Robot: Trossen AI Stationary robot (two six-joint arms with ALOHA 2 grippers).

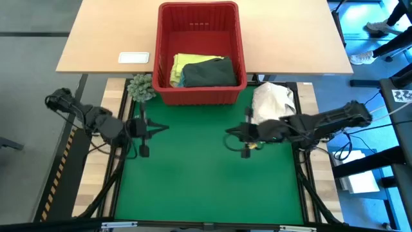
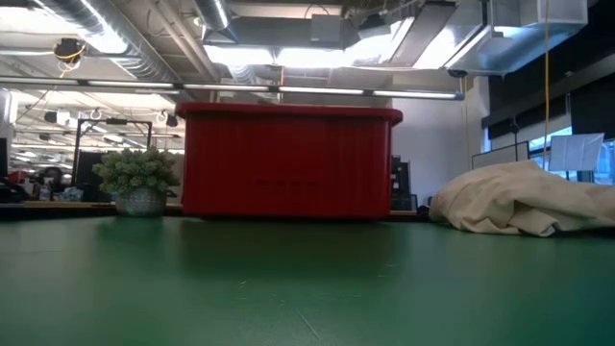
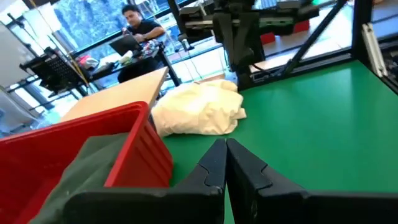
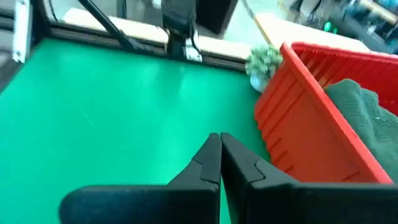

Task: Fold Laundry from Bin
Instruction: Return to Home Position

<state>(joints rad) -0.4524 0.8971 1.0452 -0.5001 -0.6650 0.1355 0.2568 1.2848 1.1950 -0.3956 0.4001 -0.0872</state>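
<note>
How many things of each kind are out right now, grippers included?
Red bin: 1
Garments showing in it: 3, yellow garment, blue-teal garment and dark green garment; any beneath are hidden
Cream bundle: 1
Small plant: 1
White card: 1
Grippers: 2, left gripper and right gripper, both shut
Total: 9

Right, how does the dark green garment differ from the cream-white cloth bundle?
The dark green garment lies inside the red bin; the cream-white bundle sits outside, beside it. The garment looks folded flat; the bundle is a crumpled heap. Both are soft cloth, held by neither the left gripper nor the right gripper, both shut.
</note>
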